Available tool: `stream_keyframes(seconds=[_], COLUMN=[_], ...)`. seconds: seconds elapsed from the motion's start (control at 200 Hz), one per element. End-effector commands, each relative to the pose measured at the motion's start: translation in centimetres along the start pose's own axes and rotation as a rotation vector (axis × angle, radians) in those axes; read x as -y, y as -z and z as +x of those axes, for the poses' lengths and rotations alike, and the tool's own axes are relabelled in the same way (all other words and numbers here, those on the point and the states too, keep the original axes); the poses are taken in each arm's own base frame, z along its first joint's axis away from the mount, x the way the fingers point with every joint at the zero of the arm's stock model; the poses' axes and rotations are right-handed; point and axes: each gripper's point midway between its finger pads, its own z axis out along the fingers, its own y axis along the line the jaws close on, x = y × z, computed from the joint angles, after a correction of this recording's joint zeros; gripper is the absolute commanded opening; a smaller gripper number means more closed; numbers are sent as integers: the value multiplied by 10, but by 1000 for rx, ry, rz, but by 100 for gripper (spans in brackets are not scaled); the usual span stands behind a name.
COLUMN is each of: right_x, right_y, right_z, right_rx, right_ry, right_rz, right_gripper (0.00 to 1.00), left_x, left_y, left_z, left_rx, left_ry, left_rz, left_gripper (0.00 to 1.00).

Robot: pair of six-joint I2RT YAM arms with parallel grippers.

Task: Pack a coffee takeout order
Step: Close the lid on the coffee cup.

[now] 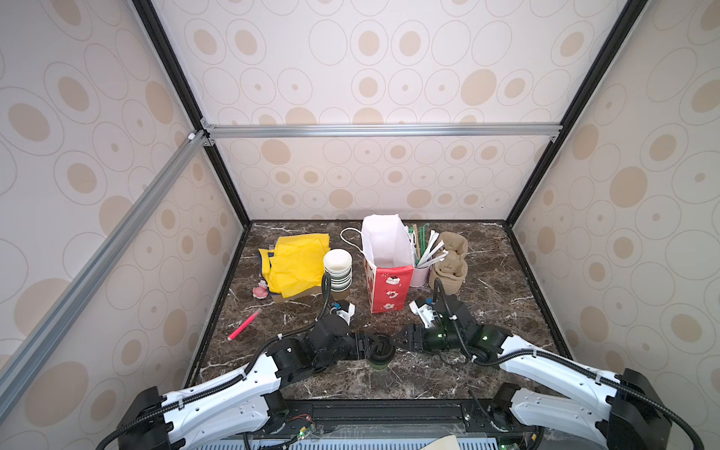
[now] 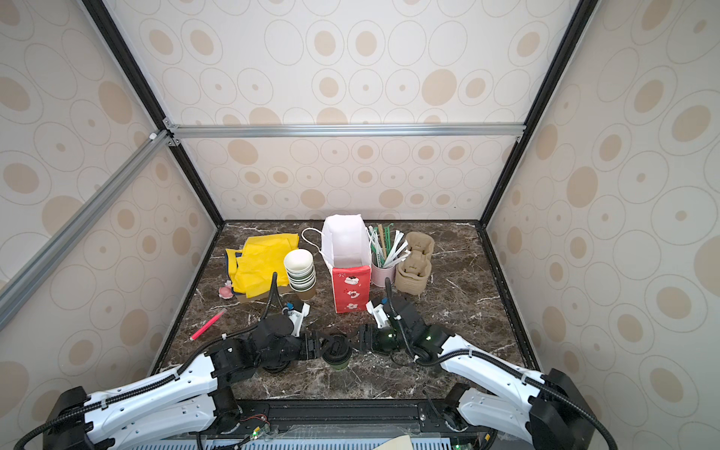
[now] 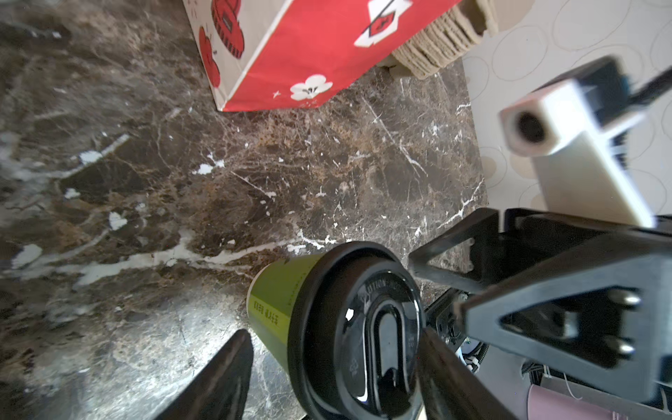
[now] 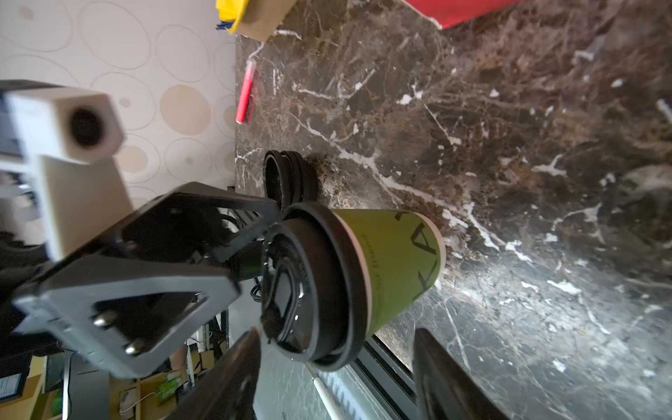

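Note:
The green-sided paper cup (image 1: 380, 360) with its black lid (image 3: 367, 327) stands upright near the table's front, in both top views (image 2: 337, 360). My left gripper (image 3: 334, 342) reaches it from the left and my right gripper (image 4: 336, 334) from the right. Each pair of jaws is open and straddles the lid, with table showing beside the cup. The brown pulp cup trays (image 1: 448, 265) are stacked at the back right. A yellow cloth lies crumpled at the back left.
A red and white paper bag (image 1: 387, 265) stands open at the back centre. A stack of lidless cups (image 1: 337, 270) is left of it, a pink cup of straws (image 1: 422, 272) right. A red stick (image 1: 244, 324) lies left. Loose black lids (image 4: 287, 178) sit near the cup.

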Motion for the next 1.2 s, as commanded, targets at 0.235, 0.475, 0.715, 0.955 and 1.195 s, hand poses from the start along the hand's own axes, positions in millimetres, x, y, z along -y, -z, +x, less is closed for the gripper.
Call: stream_keyframes(seconds=[0.235,0.475,0.715,0.955,1.195], right_x=[7,25,17,-20,11], right_y=[-14,-18,-14,30,131], right_z=[5,12,10,-16,-54], right_rx=[-52,-68,-59,101,423], right_ry=[-22,-48,-37,99,152], right_rz=[-2,44,26,25,407], right_gripper=[64,62,62,69,67], left_x=[-11,-16,-20,2,22], left_y=[3,-8,-10,2,29], left_z=[-1,11,17,-15,-69], left_rx=[12,-31,-54,55,297], left_ry=[3,6,4,-19,2], left_rz=[-32,-27,-34,-5,7], left_gripper=[50,38,35,55,62])
